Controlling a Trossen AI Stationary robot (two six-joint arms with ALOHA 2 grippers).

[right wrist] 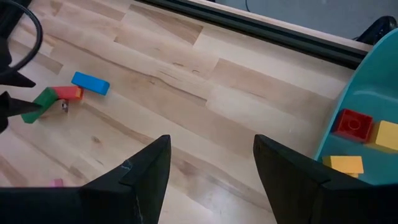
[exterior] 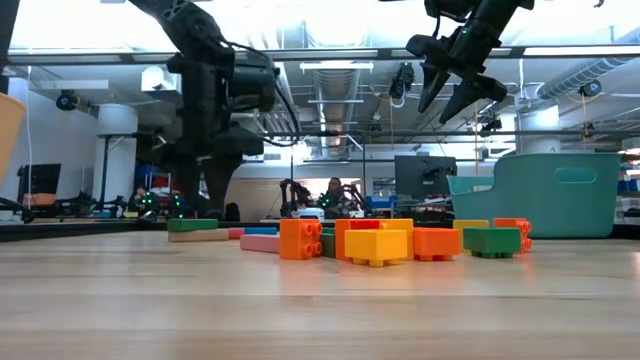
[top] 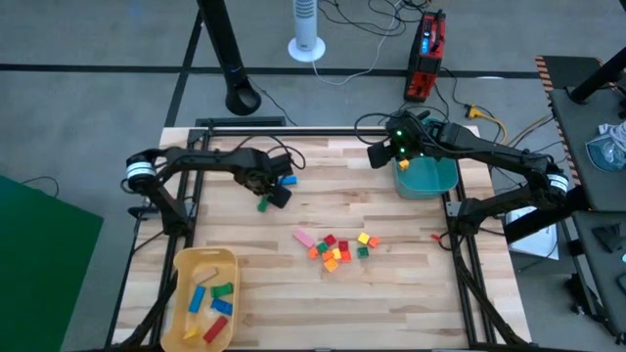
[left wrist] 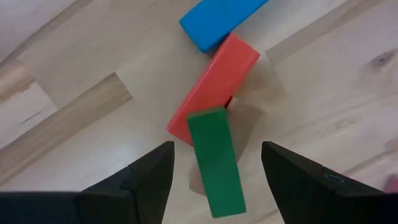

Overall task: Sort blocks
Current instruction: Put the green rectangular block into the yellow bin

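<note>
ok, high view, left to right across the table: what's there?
yellow tray → left hand over a green bar → pink bar → pile of blocks → right hand → teal bin

High view looks straight down on the whole wooden table [top: 391,293], both arms, plus surrounding floor; low view sits at tabletop level, facing across the table at the block pile [exterior: 390,240] close up, with the teal bin [exterior: 545,195] and room behind. Left wrist view points nearly straight down, very close on a green bar [left wrist: 214,162], red bar [left wrist: 214,84] and blue bar [left wrist: 217,18]. Right wrist view looks from higher up, obliquely across the table, catching those same three bars far off and the bin's inside; high view shares them too.
</note>
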